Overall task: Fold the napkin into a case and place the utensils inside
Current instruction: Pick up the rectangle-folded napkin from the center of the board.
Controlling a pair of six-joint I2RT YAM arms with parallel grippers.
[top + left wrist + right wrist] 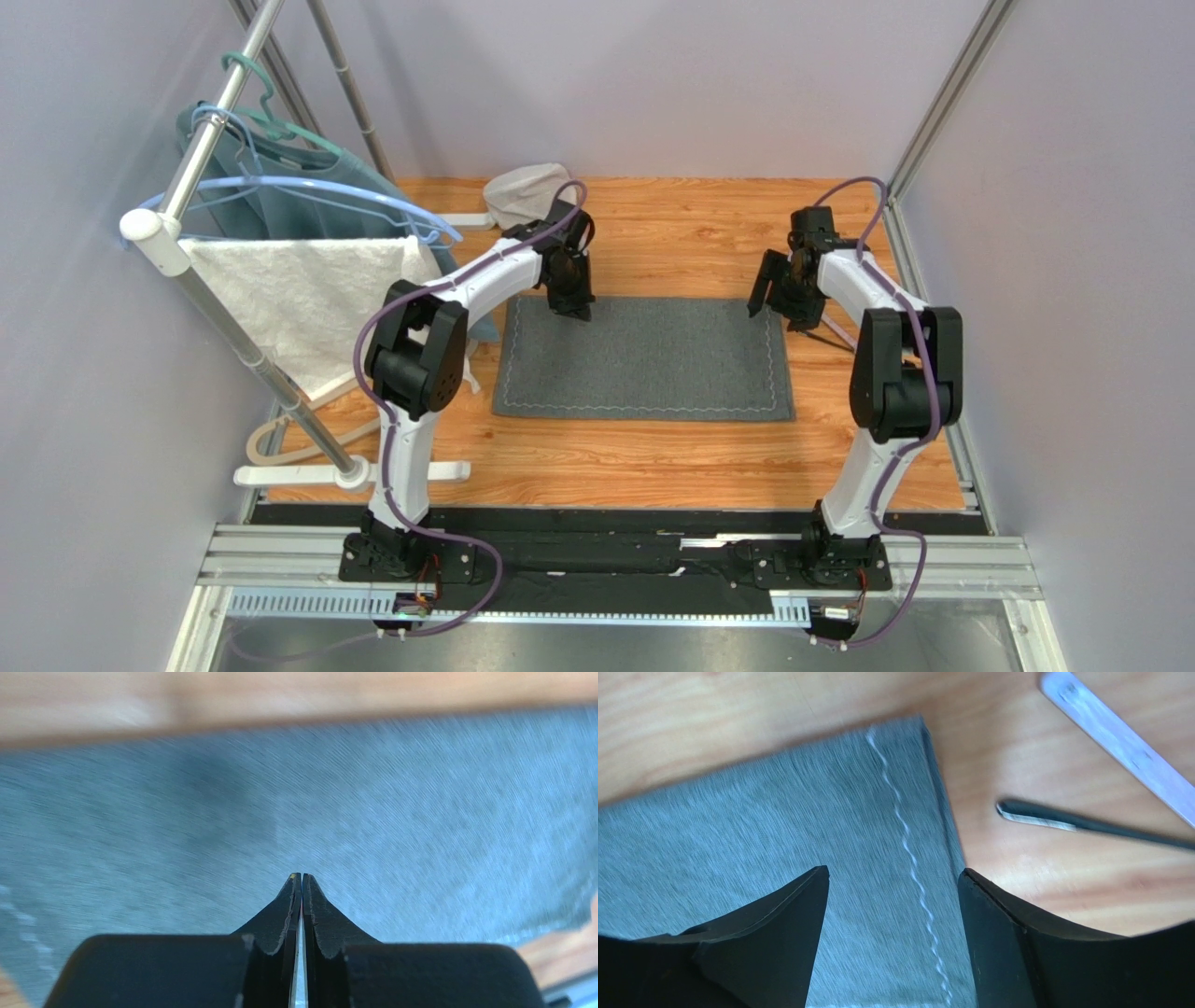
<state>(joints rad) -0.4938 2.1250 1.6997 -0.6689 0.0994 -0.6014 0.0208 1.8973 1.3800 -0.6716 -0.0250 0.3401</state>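
Observation:
The dark grey napkin [645, 361] lies flat on the wooden table as a wide rectangle with a pale stitched line near its edges. My left gripper [568, 301] is shut, its tips low over the napkin's far left corner; in the left wrist view the napkin [393, 805] fills the frame behind the closed gripper [301, 876]. My right gripper [769, 297] is open over the far right corner. In the right wrist view the gripper [892, 871] straddles the napkin's [773, 833] stitched edge. A silver utensil [1120, 738] and a black utensil [1088, 822] lie on the wood just right of that corner.
A drying rack stands at the left with a white towel [302, 301], a teal garment [302, 182] and hangers; its base [351, 473] reaches onto the table's near left. A pale cloth heap [526, 189] lies at the far edge behind the left gripper.

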